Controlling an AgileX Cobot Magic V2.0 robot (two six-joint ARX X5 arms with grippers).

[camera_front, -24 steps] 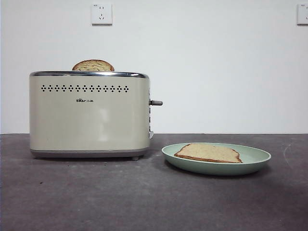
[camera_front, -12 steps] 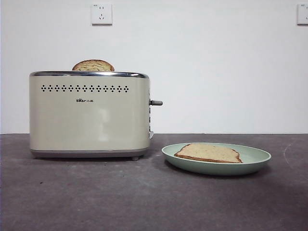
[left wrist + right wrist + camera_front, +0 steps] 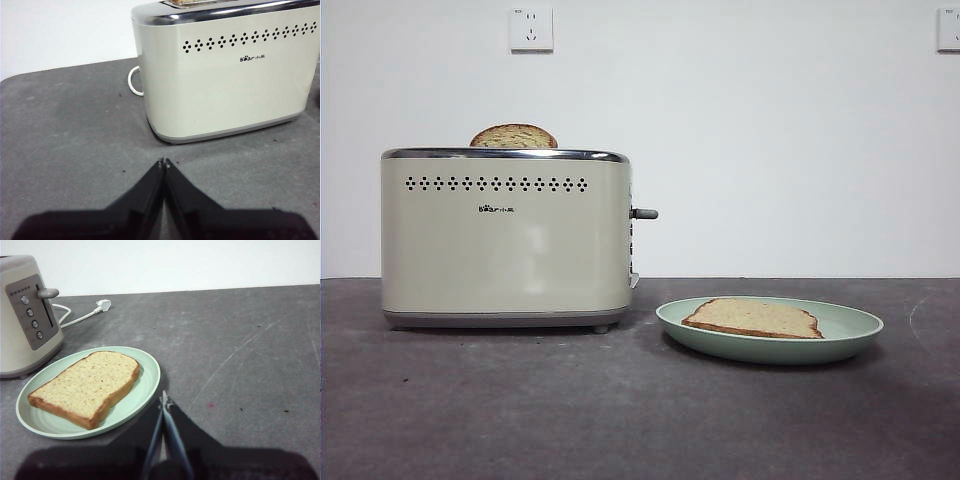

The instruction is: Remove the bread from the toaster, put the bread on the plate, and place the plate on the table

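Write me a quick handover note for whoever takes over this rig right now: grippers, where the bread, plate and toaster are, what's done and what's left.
Left gripper: shut, empty, low over the table in front of the toaster.
Right gripper: shut, empty, beside the plate, not touching it.
The bread lies flat on the plate, and the plate rests on the table next to the toaster's lever side.
A darker slice sits in the toaster slot.
Done: bread on plate, plate on table.
Left: nothing obvious for this slice; both arms look parked.

Pale bread (image 3: 752, 318) lies flat on the sage-green plate (image 3: 850, 335), on the table (image 3: 520, 410) beside the cream toaster (image 3: 505, 240)
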